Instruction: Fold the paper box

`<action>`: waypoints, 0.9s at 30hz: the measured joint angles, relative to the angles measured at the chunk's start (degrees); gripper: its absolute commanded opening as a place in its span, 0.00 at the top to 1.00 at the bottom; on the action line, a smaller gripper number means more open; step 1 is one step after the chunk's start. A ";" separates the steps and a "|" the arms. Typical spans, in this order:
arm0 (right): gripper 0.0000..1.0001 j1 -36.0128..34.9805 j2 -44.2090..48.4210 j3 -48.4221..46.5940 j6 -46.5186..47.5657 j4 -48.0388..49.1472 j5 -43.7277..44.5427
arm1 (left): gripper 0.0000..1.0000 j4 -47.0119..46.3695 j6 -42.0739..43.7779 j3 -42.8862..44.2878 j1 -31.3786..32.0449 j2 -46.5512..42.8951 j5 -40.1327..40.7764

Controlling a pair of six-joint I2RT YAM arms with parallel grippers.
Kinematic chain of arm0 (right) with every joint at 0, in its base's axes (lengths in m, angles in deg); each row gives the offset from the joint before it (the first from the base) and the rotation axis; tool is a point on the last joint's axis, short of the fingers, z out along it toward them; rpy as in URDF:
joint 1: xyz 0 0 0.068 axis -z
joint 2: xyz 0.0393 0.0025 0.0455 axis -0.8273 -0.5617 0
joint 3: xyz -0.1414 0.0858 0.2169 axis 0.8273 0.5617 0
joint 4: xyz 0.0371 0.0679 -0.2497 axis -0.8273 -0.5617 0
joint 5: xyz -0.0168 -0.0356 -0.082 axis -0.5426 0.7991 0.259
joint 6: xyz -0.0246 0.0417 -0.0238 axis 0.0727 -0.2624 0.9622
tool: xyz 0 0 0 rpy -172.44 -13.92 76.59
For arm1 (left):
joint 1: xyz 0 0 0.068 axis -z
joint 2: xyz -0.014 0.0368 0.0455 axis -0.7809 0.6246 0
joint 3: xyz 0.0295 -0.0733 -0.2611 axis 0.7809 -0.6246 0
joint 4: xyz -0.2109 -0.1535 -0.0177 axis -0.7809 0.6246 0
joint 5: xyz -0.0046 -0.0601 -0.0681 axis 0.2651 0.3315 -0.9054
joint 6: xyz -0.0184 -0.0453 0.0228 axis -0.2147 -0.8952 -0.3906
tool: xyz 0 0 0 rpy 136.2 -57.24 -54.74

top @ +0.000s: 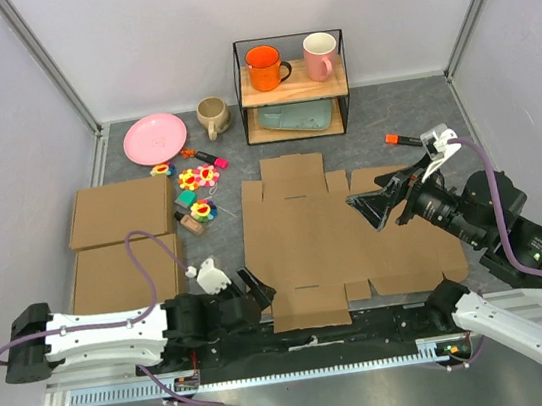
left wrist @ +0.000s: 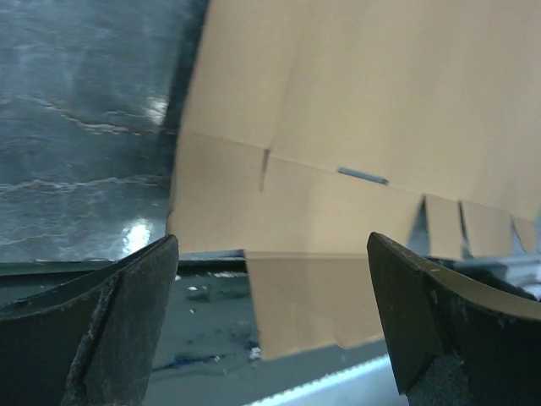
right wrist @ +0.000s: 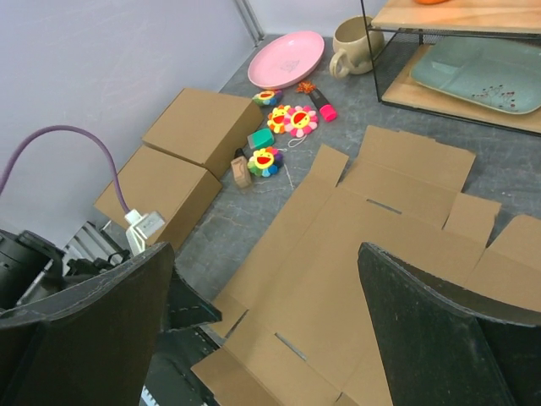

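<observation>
Top external view: the left gripper (top: pixel 256 288), wide open, sits at seven o'clock of the flat box (top: pixel 326 236). Best slide under the near flap (top: pixel 311 308) slowly. The right gripper (top: pixel 370 204) is open too.

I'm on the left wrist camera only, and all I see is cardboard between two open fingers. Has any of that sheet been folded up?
Observer: No. From above, the paper box lies spread open on the table, and no flap looks raised.
Operator: Where is the other arm?
Observer: The right gripper is over the sheet's right part, open and holding nothing.
Operator: What is beside the sheet on the left?
Observer: Two closed brown boxes sit edge to edge, apart from the sheet, with small flower toys in the gap.
</observation>
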 measured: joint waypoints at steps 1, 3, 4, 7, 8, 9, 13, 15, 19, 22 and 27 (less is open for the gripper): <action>0.02 0.00 0.04 0.35 -0.31 0.28 -0.09 | 0.00 0.46 -1.88 -0.11 0.90 1.77 0.59; 0.02 0.00 0.22 0.96 -0.85 0.48 -0.17 | 0.01 0.48 -5.55 -1.07 2.47 4.52 2.78; 0.02 0.00 0.39 1.36 -1.11 0.57 -0.17 | 0.03 0.20 -6.80 -2.08 2.95 5.01 3.76; 0.02 0.00 0.83 1.99 -1.70 0.70 -0.17 | 0.05 -3.78 -9.77 -6.80 3.67 3.43 7.45; 0.02 0.00 0.94 2.05 -1.88 0.68 -0.17 | 0.05 -5.27 -10.23 -7.80 3.67 2.34 7.85; 0.02 0.00 1.03 2.05 -1.92 0.68 -0.17 | 0.05 -6.93 -10.73 -9.25 3.67 0.61 8.17; 0.02 0.00 1.40 2.25 -1.92 0.70 -0.13 | 0.05 -10.08 -11.96 -12.76 3.82 -4.76 8.26; 0.02 0.00 1.55 2.75 -1.97 0.70 -0.13 | 0.05 -12.55 -12.33 -13.62 4.15 -4.68 8.00; 0.02 0.00 1.51 3.87 -2.71 0.70 -0.17 | 0.13 -18.88 -13.14 -13.79 4.59 0.46 8.96; 0.02 0.00 1.55 4.09 -3.13 0.68 -0.17 | 0.33 -23.45 -13.55 -14.82 4.68 3.02 10.73; 0.02 0.00 2.05 4.11 -3.39 0.66 -0.15 | 0.66 -28.13 -14.73 -20.52 4.72 1.16 13.97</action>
